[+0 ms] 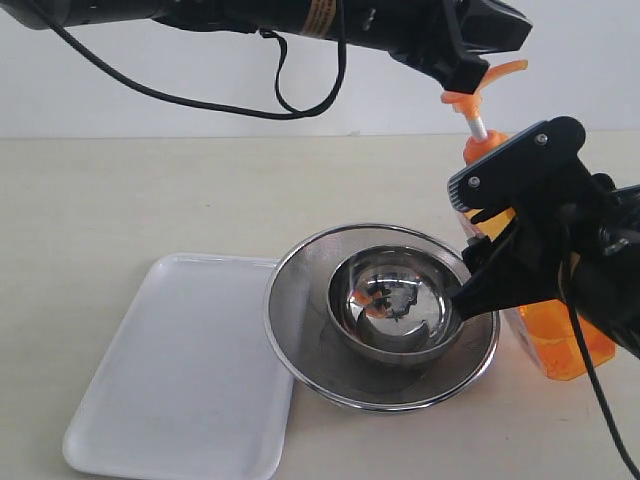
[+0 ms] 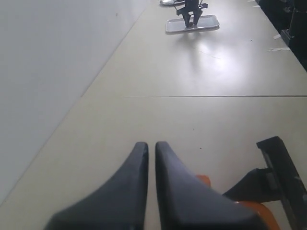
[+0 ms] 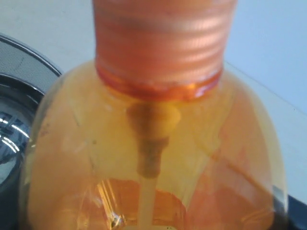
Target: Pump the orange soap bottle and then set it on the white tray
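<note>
- Fingers of the left gripper [image 1: 468, 72] are pressed together with no gap. In the exterior view their black tips rest on the orange pump head [image 1: 505, 70], which sits on a thin white stem [image 1: 477, 124].
- The left arm carries a small brown sticker [image 1: 320, 15]; its writing is too small to read.
- The right gripper [image 1: 490, 285] has its fingers closed around the body of the orange soap bottle [image 1: 560, 345]. The bottle is translucent plastic and is held tilted above the pale, matte worktop [image 1: 150, 200], at the right of the steel strainer.
- The round steel mesh strainer [image 1: 290, 340] holds a polished steel bowl [image 1: 345, 320] with mirror-like walls. One black finger reaches over the strainer's rim.
- The white tray [image 1: 180, 380] is flat, glossy plastic with rounded corners and a low rim. It lies left of the strainer, its edge meeting the strainer's rim, well apart from the bottle.
- In the left wrist view, the left gripper [image 2: 151, 143] shows two smooth, dark, tapered fingers [image 2: 129, 191] side by side and shut. Orange plastic of the pump head [image 2: 205, 180] peeks from under them, with part of the right gripper [image 2: 278, 167] beside it. A thin seam crosses the worktop [image 2: 192, 72].
- In the right wrist view, the orange soap bottle [image 3: 216, 153] fills the frame. It shows a ridged, threaded orange collar [image 3: 158, 43], rounded shoulders and a dip tube [image 3: 149, 143] inside. A reddish label patch [image 3: 163, 206] shows through the plastic, with no readable print. The right gripper's fingers hardly show here.
- The strainer's rim [image 3: 29, 60] curves just beside the bottle.
</note>
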Motion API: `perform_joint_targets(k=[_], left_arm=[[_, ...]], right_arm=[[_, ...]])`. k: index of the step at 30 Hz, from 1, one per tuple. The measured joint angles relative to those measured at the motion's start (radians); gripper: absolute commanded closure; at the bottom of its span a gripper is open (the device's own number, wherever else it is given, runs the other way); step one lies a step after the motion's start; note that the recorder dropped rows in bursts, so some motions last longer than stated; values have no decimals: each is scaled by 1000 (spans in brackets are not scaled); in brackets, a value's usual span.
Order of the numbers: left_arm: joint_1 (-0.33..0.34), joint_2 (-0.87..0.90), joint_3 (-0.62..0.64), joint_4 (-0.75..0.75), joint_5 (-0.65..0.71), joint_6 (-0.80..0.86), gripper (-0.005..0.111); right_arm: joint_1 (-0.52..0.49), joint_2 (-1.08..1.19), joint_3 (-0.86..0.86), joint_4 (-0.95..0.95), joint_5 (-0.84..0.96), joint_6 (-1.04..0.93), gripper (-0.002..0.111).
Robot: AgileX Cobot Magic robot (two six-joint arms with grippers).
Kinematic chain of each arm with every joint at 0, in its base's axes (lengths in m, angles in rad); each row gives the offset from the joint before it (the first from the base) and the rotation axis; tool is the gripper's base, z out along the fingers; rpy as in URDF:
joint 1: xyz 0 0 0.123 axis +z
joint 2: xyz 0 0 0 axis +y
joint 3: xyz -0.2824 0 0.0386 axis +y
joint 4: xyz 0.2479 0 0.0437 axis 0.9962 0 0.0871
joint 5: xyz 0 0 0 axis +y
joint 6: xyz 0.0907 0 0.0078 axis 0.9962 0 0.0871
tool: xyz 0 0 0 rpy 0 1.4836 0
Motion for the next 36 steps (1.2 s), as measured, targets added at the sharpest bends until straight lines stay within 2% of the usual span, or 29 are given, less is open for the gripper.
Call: perform_joint_targets(k=[21, 31, 36], left_arm=[[0, 0, 0, 0, -53, -55, 102], [0, 5, 22, 0, 45, 9, 102], [0, 5, 47, -11, -64, 13, 102]], right_arm=[[0, 0, 0, 0, 3, -31, 108], [0, 0, 0, 0, 5, -34, 108], [0, 0, 0, 7, 2, -38, 108]])
